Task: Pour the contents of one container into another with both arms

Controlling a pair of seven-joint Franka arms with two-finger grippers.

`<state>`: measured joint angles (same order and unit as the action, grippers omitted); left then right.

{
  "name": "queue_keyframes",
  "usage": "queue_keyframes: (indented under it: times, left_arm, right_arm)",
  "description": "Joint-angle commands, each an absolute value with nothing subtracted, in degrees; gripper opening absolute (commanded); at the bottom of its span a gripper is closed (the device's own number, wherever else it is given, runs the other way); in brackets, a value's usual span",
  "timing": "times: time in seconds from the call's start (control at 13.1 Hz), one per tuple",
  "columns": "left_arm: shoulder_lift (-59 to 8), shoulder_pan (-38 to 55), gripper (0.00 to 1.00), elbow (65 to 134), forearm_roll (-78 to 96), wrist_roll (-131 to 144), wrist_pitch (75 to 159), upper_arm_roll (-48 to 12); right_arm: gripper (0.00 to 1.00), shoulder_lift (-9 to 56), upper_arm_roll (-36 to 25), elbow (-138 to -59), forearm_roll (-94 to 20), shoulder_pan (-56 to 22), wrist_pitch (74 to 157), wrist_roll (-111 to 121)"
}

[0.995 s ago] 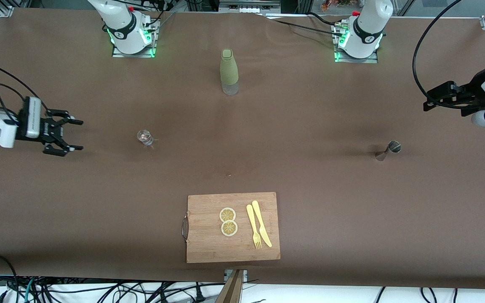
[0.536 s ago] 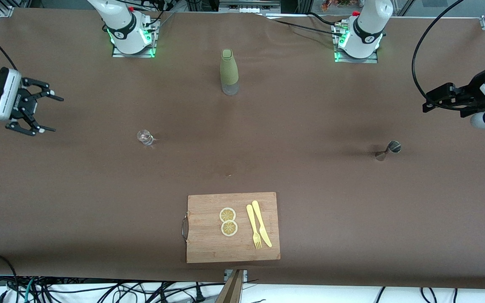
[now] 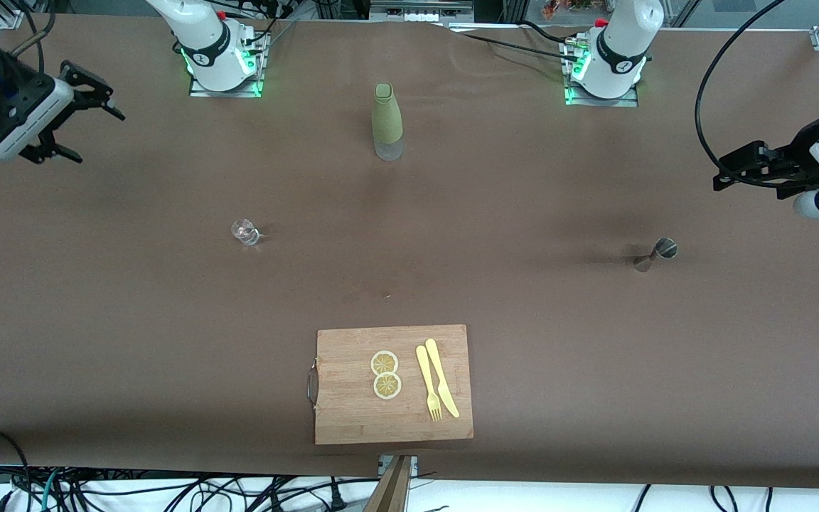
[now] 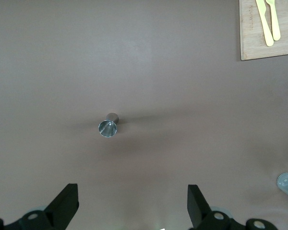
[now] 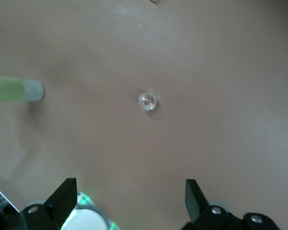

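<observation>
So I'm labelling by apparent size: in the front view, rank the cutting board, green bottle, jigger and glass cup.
Largest to smallest:
1. cutting board
2. green bottle
3. jigger and glass cup, both tiny and too alike to rank.

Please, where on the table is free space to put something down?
Free: the wide brown stretch between the glass cup and the jigger, bordered by the bottle and the cutting board. Crowded: only the board, with lemon slices, fork and knife.

Bottle: olive-green bottle (image 3: 387, 121) upright, farther from the front camera than the cutting board.
Cutting board: wooden cutting board (image 3: 393, 384) carries two lemon slices (image 3: 385, 374), a yellow fork (image 3: 428, 383) and knife (image 3: 441, 377).
</observation>
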<state>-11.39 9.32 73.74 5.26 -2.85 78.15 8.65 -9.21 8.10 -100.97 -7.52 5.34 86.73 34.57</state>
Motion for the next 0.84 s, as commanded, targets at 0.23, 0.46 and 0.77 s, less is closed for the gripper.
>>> queue_keyframes:
  times: [0.23,0.46,0.77]
  left_arm:
    - [-11.1,9.8,1.00,73.9,4.4,-2.4,78.7,8.6]
    - [-11.1,9.8,1.00,73.9,4.5,-2.4,78.7,8.6]
    - [-11.1,10.0,1.00,73.9,4.5,-2.4,78.7,8.5]
  right_arm:
    - [1.00,-6.9,9.9,-92.8,1.6,3.2,82.6,11.2]
    - [1.00,-6.3,9.1,-93.0,-1.4,3.2,86.6,10.7]
    - [1.00,-6.7,9.2,-93.0,-1.8,3.2,86.0,7.7]
